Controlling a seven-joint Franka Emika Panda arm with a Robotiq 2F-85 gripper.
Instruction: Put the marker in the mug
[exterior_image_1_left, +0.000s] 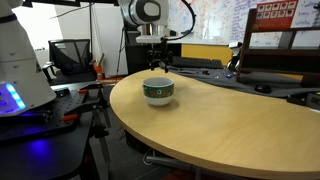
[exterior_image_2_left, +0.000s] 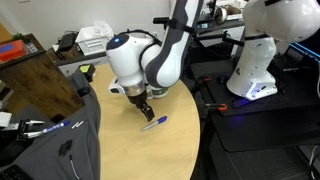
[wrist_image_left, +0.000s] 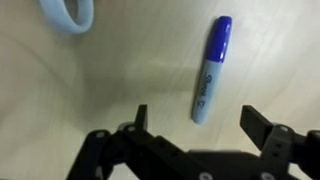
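Observation:
The marker (wrist_image_left: 211, 70), grey-bodied with a blue cap, lies on the wooden table; in an exterior view (exterior_image_2_left: 153, 123) it lies just in front of the gripper. The mug (exterior_image_1_left: 158, 91), short, wide and white with a dark green band, stands on the table; its handle shows at the top left of the wrist view (wrist_image_left: 70, 15). My gripper (wrist_image_left: 198, 122) is open and empty, hovering above the table with the marker's lower end between and just beyond its fingers. It shows behind the mug in an exterior view (exterior_image_1_left: 155, 62) and above the table in the other (exterior_image_2_left: 143, 110).
The round wooden table (exterior_image_1_left: 220, 130) ends at a curved edge near the mug. A white robot base with blue light (exterior_image_2_left: 258, 60) stands beside it. A brown board (exterior_image_2_left: 40, 85) and clutter lie at one side. A dark keyboard (exterior_image_1_left: 195, 63) sits at the back.

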